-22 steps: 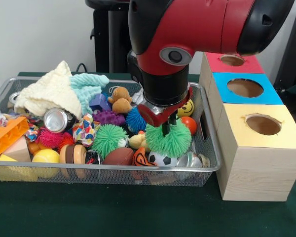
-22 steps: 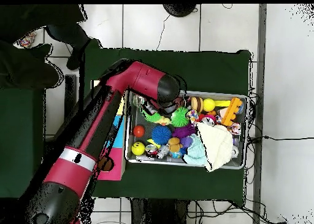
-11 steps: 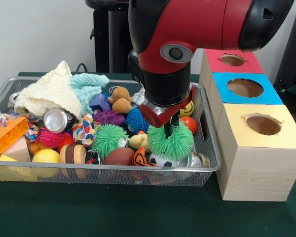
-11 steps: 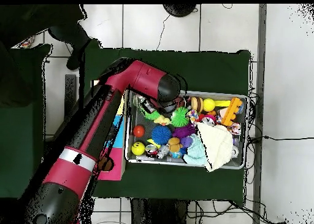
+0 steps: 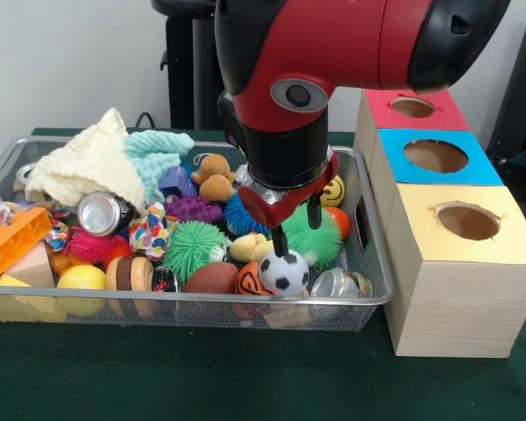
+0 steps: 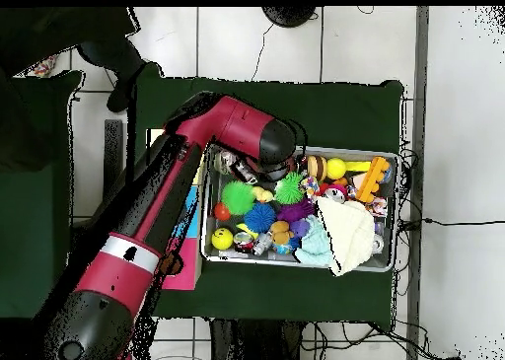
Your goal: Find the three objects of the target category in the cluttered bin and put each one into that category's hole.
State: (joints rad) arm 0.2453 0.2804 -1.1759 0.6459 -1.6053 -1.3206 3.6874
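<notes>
My gripper (image 5: 296, 226) hangs open over the right part of the wire bin (image 5: 184, 298), with nothing between its two dark fingers (image 5: 279, 240). A green spiky ball (image 5: 316, 244) lies in the bin just behind and below the fingers; in the overhead view this green ball (image 6: 237, 196) sits beside the arm's red head (image 6: 268, 144), which hides the gripper. A small soccer ball (image 5: 283, 272) rests right under the left finger. A second green spiky ball (image 5: 193, 247), a blue one (image 5: 241, 213), a purple one (image 5: 193, 209) and a pink one (image 5: 89, 246) lie among the clutter.
To the right of the bin stands a row of wooden boxes with round holes: yellow (image 5: 465, 219) nearest, then blue (image 5: 434, 156), then red (image 5: 412, 107). Cream and teal cloths (image 5: 96, 162), a can (image 5: 101, 213), a toy football (image 5: 212, 278) and an orange block (image 5: 13, 239) fill the bin.
The gripper had the green spiky ball between its fingers; now the fingers are apart and the ball lies in the bin. The arm shifted a little left.
</notes>
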